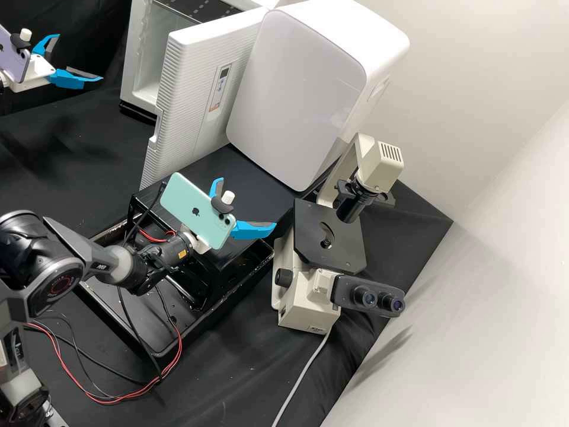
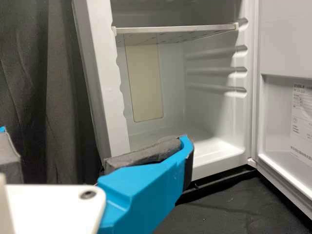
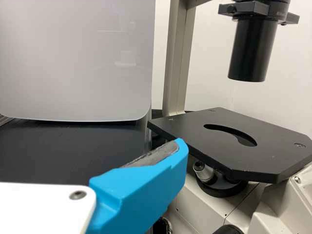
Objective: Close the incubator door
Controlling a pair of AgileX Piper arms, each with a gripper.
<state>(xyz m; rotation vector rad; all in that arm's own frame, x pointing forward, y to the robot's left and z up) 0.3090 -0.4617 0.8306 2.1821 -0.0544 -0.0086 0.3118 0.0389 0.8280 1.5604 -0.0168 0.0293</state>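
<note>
Right gripper: near, fingers spread, holding nothing; sits just left of the microscope, so a sloppy swing right could clip it.
Left gripper: far left, also spread with nothing in its grasp; if it wandered into the opening, the door could jam on it, imo.
Incubator door: far, wide open, right of the opening; shoving its inner face would probably just push it toward the white box.
Black tray: near, black frame standing in it.
Incubator: far left, shelf inside, pale panel on an inner wall.
</note>
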